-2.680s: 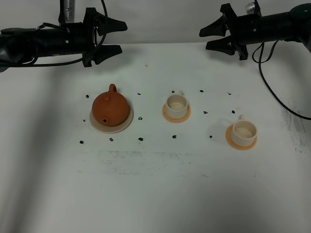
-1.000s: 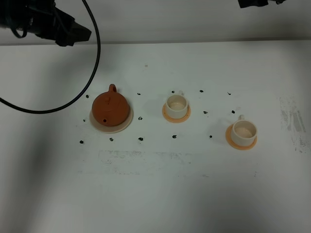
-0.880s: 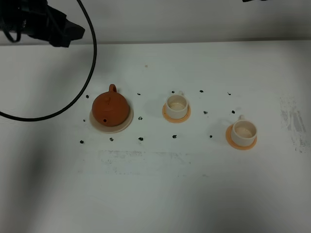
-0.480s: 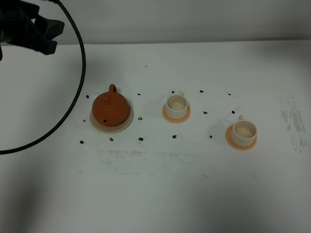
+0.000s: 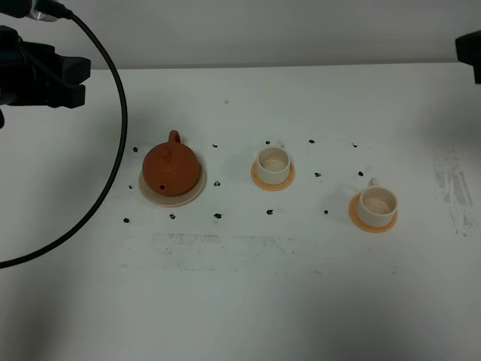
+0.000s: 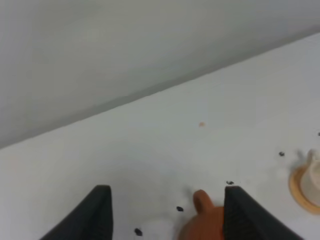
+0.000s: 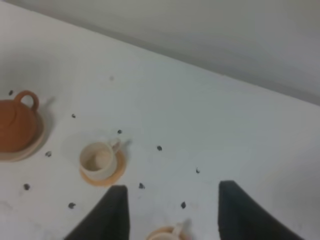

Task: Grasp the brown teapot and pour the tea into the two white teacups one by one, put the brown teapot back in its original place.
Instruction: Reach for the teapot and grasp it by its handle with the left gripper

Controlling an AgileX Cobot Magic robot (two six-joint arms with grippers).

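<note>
While the brown teapot (image 5: 171, 168) is sitting on its cream saucer (image 5: 198, 191), the left gripper (image 6: 166, 200) is hovering well back-left of it, jaws half open | right gripper (image 7: 172, 194) is hovering far right, jaws standing apart | one white teacup (image 5: 273, 162) is resting right of the saucer, the other white teacup (image 5: 376, 204) farther right, each on an orange coaster (image 5: 257, 179).

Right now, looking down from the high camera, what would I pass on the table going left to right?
brown teapot on its saucer → middle teacup → right-hand teacup
</note>
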